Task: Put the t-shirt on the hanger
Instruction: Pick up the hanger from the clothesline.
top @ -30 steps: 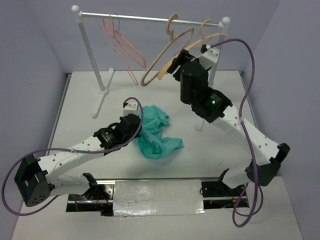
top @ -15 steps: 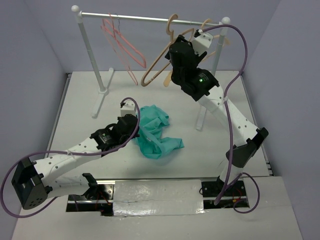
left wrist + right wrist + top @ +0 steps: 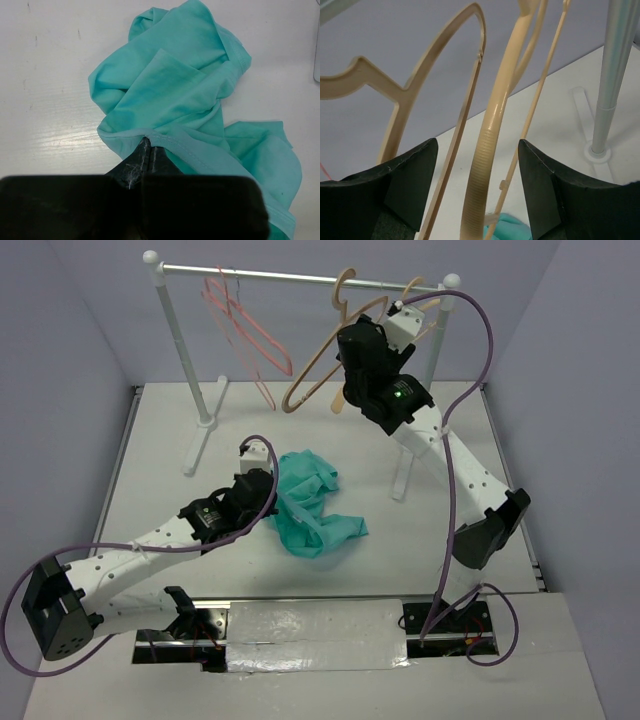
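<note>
The teal t-shirt (image 3: 318,508) lies crumpled on the table; it fills the left wrist view (image 3: 185,90). My left gripper (image 3: 272,496) is at its left edge, and its fingers (image 3: 149,145) are shut on the shirt's hem. My right gripper (image 3: 345,348) is raised at the rail among the beige hangers. It is open (image 3: 477,145), with the cream hanger's thick ribbed arm (image 3: 490,145) standing between the fingers, touching neither. Its thin bottom bar (image 3: 540,100) is also inside the gap.
A darker tan hanger (image 3: 395,100) hangs just left of the right gripper. Thin pink hangers (image 3: 245,330) hang further left on the rail (image 3: 280,276). The rack's posts (image 3: 185,360) stand on the table behind the shirt.
My right arm has come down a little and moved sideways at the rail, bringing its open fingers around the cream hanger's arm. The left gripper and shirt have barely moved.
</note>
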You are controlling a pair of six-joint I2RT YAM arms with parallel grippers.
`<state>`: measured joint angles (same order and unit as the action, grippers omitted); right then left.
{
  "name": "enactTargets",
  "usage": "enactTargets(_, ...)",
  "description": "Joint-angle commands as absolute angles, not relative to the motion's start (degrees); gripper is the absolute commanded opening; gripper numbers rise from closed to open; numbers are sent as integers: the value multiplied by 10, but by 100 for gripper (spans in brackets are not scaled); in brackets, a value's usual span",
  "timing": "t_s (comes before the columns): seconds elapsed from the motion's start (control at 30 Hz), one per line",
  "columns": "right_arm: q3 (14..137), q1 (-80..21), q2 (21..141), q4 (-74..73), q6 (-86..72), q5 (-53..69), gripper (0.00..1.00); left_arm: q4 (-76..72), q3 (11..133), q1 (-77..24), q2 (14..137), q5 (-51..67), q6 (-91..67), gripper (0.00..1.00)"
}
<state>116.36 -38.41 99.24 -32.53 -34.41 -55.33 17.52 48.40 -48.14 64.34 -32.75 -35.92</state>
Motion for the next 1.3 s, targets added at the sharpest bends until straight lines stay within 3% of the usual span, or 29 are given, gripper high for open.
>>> enactTargets(0.0, 1172, -380, 1001, -338, -333, -566, 72, 156, 482, -479, 632, -338, -348, 0)
enactTargets(0.2, 1159, -378, 990, -350, -316, -584, 68, 156, 481, -479, 632, -340, -347, 0)
enactTargets(0.5, 1133, -378, 947, -359, -255, -606, 46, 156, 483, -479, 635, -338, -347, 0)
enactTargets(0.73, 1145, -377, 940, -368, -229, -608, 42, 156, 483, -478, 637, -340, -347, 0)
enactTargets(0.83, 1148, -374, 941, -366, -215, -605, 33, 156, 484, -479, 640, -340, -347, 0)
enactTargets(0.97, 1157, -365, 948, -383, -214, -602, 30, 156, 484, -479, 640, -343, -347, 0)
enactTargets(1.1, 1154, -361, 942, -364, -174, -608, 6, 156, 484, -479, 642, -343, -346, 0)
enactTargets(1.27, 1140, -359, 903, -301, -108, -585, 0, 156, 485, -479, 646, -346, -345, 0)
